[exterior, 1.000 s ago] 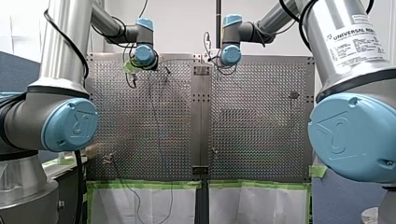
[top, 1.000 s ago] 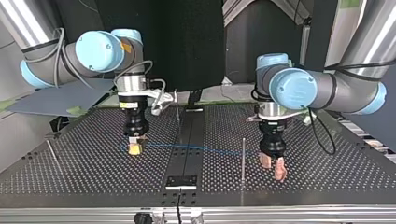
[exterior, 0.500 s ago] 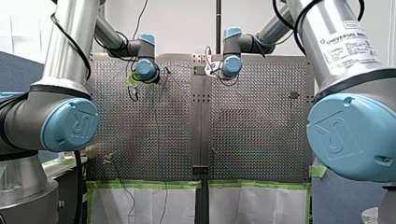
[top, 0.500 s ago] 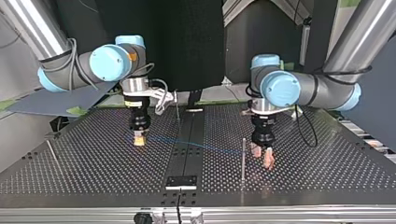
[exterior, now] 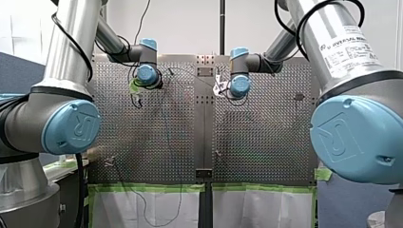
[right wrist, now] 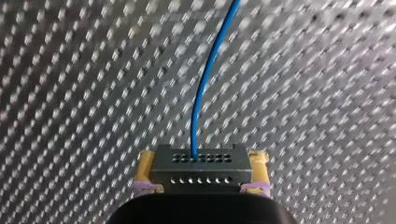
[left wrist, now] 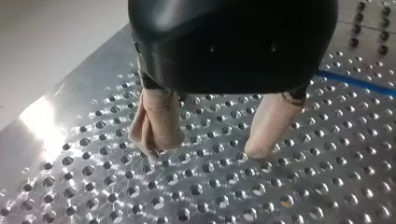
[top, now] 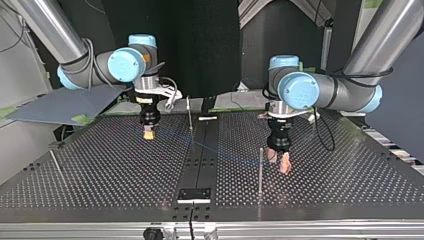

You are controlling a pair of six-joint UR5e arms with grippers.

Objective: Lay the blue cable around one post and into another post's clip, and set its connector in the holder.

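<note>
My right hand [top: 148, 134] is closed on the connector [right wrist: 201, 169]. The dark block with its rows of small holes sits clamped between the yellow pads [right wrist: 145, 163], held above the perforated bench [top: 100, 170], on the right arm's half and toward the edge where the arms stand. The blue cable [right wrist: 200, 93] leaves the top face of the connector and curves away over the bench ahead of the hand.

In the top view the cable runs from that hand across the bench's dark middle strip [top: 201, 165] toward my left hand [top: 279, 161]. It passes close by the foot of a slim post [top: 188, 112] that stands beside the strip near the arms' edge; whether it touches the post I cannot tell. It fades from sight near a second post [top: 260, 170], which stands upright just beside my left hand, further toward the bench's opposite edge.

My left hand is open, its two beige-padded fingers [left wrist: 159, 121] spread with nothing between them, tips down close to the bench. The cable lies on the holes off to one side of it, outside the fingers.
</note>
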